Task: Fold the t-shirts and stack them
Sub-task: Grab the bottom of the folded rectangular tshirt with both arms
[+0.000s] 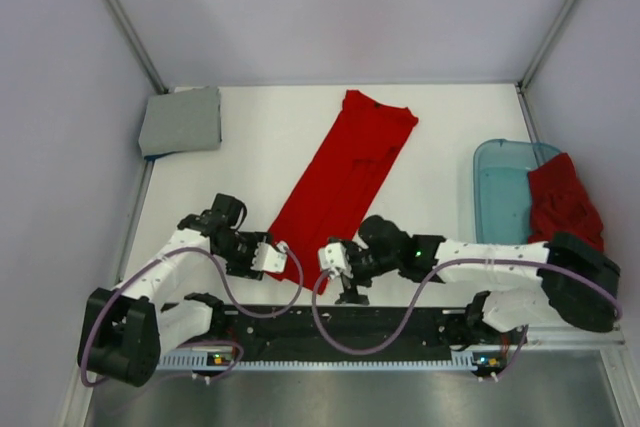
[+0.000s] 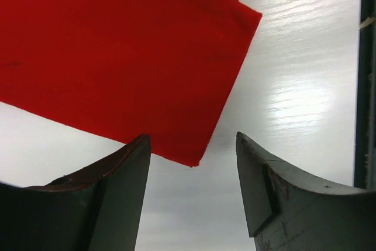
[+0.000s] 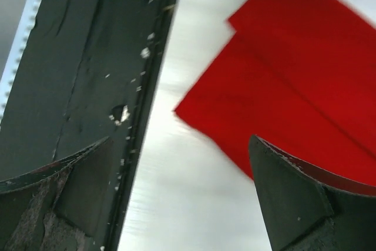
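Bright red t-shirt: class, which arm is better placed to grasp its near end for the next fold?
Likely left. The left gripper is open with a corner of the bright red t-shirt just ahead between its fingers; the right gripper, also open, sits off to the side.

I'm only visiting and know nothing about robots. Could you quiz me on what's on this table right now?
1. True or false: the light grey t-shirt lies folded at the far left corner of the table.
2. Where is the darker red t-shirt? A) spread flat mid-table; B) bunched at the blue tub on the right; C) in a gripper.
3. What do the left gripper and right gripper hold?
Key: 1 true. 2 B. 3 nothing; both stand open by the near end of the bright red t-shirt, which is folded into a long strip.
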Available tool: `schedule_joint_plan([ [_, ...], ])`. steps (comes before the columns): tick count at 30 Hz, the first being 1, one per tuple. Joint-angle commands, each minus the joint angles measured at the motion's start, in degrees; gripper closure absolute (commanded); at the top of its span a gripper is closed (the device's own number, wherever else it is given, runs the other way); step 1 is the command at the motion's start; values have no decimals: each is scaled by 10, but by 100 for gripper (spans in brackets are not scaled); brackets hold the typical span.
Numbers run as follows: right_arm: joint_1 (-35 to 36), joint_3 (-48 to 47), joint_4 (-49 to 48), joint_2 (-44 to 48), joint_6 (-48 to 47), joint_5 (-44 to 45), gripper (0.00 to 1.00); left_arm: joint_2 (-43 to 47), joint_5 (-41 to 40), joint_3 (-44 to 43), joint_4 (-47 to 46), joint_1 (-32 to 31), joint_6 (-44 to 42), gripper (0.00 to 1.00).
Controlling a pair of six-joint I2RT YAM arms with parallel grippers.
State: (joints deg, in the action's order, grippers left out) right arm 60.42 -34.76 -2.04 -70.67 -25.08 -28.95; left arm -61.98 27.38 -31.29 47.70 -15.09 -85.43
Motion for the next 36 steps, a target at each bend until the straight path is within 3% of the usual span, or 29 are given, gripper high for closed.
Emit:
schedule_joint_plan([
  [1, 55, -17, -50, -69, -81, 33, 7, 0, -8, 19, -46, 2, -65, 36],
  [4, 58, -50, -39, -107, -94, 12, 11, -17, -28, 35, -64, 2, -69, 39],
  [8, 58, -114, 45, -155, -137, 30, 19, -39, -44, 53, -81, 2, -68, 51],
  [18, 58, -136, 99, -239, -262, -8, 28, 4, -39, 92, -82, 2, -57, 100],
  [21, 58, -152, 142, -271, -303, -4, 37, 19, -28, 98, -75, 2, -57, 100],
  [25, 79, -139, 154, -288, -309, 29, 66, 36, -8, 89, -44, 2, -45, 100],
  [30, 90, -98, 153, -210, -279, 40, 97, 56, 9, 73, 25, 2, -40, 100],
  [36, 90, -27, 54, -59, -124, 32, 100, 67, 35, 13, 72, -5, 34, 100],
])
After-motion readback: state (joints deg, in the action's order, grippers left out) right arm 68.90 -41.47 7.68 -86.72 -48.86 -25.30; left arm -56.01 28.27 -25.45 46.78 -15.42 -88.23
